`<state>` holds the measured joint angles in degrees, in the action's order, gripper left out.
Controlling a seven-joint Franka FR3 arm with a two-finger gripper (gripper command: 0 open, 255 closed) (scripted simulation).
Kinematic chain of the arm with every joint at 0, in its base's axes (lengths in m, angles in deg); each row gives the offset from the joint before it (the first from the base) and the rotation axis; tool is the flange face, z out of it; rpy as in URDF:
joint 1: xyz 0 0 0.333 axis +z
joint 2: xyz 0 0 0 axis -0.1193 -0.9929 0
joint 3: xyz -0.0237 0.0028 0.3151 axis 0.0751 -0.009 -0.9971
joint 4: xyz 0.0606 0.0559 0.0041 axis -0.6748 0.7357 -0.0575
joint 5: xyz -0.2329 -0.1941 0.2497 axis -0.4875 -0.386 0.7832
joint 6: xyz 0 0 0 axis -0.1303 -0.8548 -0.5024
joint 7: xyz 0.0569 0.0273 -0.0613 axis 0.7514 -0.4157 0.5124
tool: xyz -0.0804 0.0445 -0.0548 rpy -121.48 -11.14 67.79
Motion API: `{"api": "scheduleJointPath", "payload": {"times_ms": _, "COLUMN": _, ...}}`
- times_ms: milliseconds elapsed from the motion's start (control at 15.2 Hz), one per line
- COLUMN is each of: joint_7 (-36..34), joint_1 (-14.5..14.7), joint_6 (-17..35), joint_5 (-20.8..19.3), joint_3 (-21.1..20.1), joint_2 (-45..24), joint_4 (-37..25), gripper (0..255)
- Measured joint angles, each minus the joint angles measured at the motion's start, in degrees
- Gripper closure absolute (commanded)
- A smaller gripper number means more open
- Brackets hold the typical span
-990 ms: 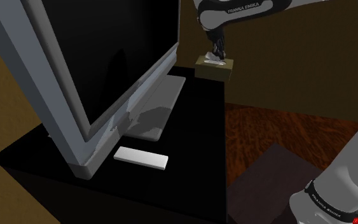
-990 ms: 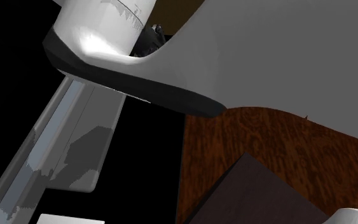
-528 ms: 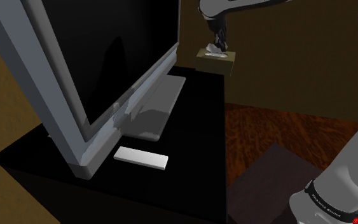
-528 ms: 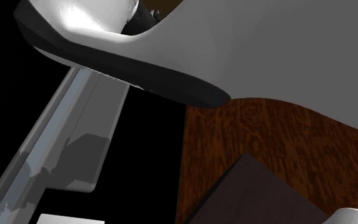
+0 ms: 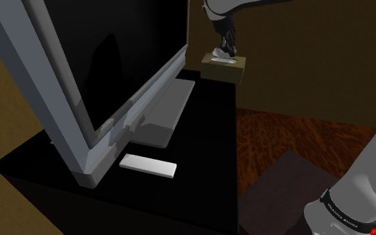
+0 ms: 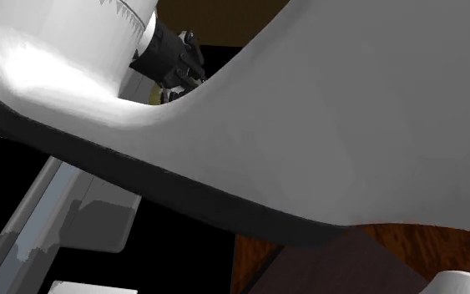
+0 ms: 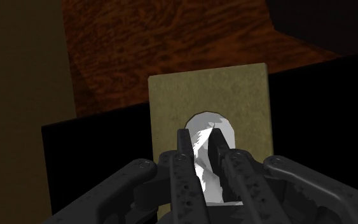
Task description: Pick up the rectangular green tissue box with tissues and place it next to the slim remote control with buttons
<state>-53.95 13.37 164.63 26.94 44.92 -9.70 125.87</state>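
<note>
I have the tool (image 7: pixel 201 140) pressed in on the white tissue (image 7: pixel 199 122) that pokes from the top slot of the tissue box (image 7: pixel 171 102), one black finger on each side of the tuft. The box renders olive-tan, and in the shoulder view it (image 5: pixel 221 70) hangs under the tool (image 5: pixel 226 48) at the far end of the black surface (image 5: pixel 206 147), just past the grey foot of the television (image 5: pixel 79 67). I cannot tell whether its underside touches the surface. The remote (image 5: pixel 149 165), a slim white slab, lies flat by the television's near lower corner, well apart from the box. Brown wood floor (image 5: pixel 280 133) lies beyond the surface's edge.
</note>
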Motion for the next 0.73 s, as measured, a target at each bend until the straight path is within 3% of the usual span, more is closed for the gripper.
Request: {"api": "scheduleJointPath", "payload": {"times_ms": 726, "joint_7": -12.5, "joint_1": 7.6, "joint_6": -7.8, "joint_5": 3.4, "joint_3": -7.1, "joint_2": 4.5, "joint_4": 4.0, "gripper": 255}}
